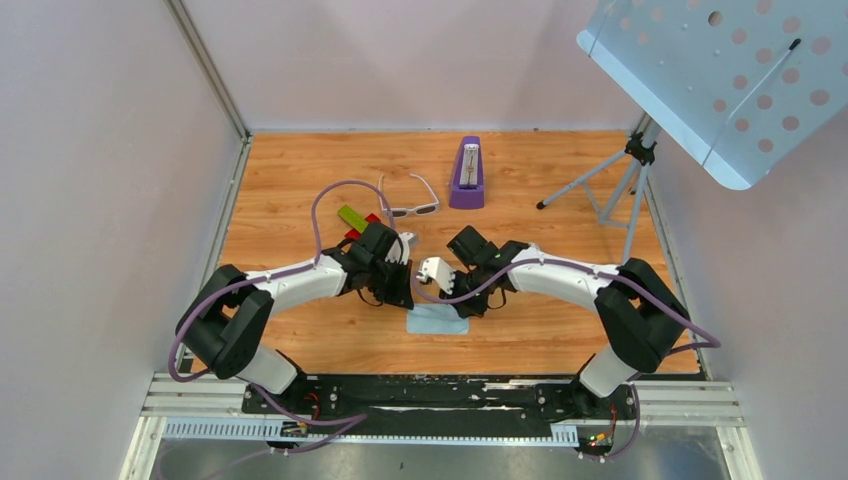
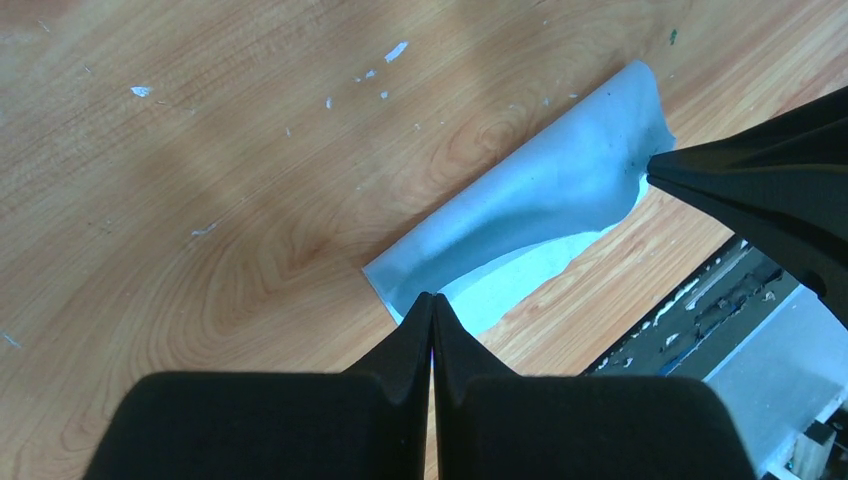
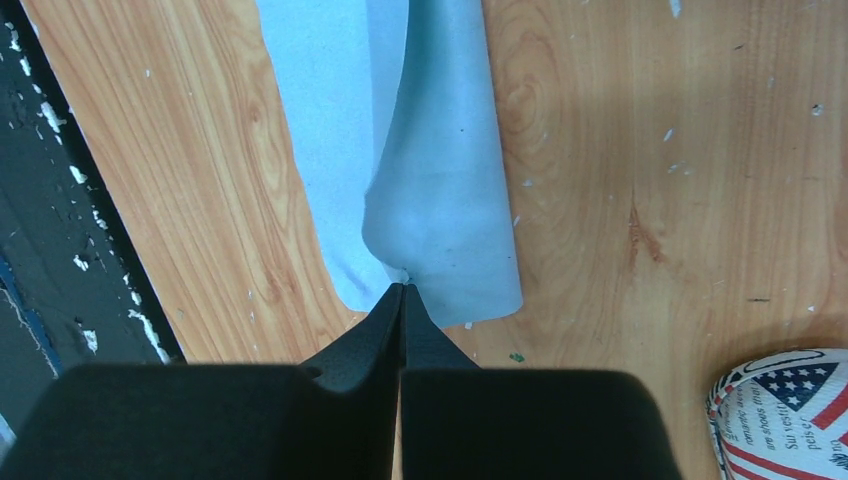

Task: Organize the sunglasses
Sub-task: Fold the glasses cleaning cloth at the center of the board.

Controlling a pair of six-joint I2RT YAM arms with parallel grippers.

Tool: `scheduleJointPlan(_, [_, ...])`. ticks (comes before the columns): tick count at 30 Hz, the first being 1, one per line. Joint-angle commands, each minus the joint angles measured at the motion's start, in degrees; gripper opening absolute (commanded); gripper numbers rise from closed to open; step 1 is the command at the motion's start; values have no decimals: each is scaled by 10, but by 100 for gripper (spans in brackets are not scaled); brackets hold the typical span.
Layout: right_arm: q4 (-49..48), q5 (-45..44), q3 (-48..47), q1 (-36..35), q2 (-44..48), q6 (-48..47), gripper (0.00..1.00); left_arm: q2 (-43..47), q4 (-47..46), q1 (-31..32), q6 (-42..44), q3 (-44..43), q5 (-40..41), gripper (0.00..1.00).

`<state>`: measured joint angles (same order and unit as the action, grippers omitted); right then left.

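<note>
The left hand pinches one corner of the cloth, the right hand another. The sunglasses lie toward the table's far edge.

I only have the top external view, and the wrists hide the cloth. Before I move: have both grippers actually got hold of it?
Observer: Yes for the right gripper. Its wrist view shows shut jaws pinching the light blue cloth, which puckers at the tips.
Operator: And the left?
Observer: The left gripper is shut too, its tips at the cloth's opposite end, apparently gripping the edge.
Operator: Is the cloth lying flat?
Observer: No. One layer is lifted and folded over another that lies on the table.
</note>
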<state>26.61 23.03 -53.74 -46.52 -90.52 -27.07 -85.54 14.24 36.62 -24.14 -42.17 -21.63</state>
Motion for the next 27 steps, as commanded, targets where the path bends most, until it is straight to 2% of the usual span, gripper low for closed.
scheduleJointPlan(1, [15, 18, 15, -10, 20, -11, 0, 2, 5, 4, 7, 1, -2, 0])
scheduleJointPlan(27, [17, 42, 31, -25, 32, -20, 0, 24, 16, 7, 11, 16, -26, 0])
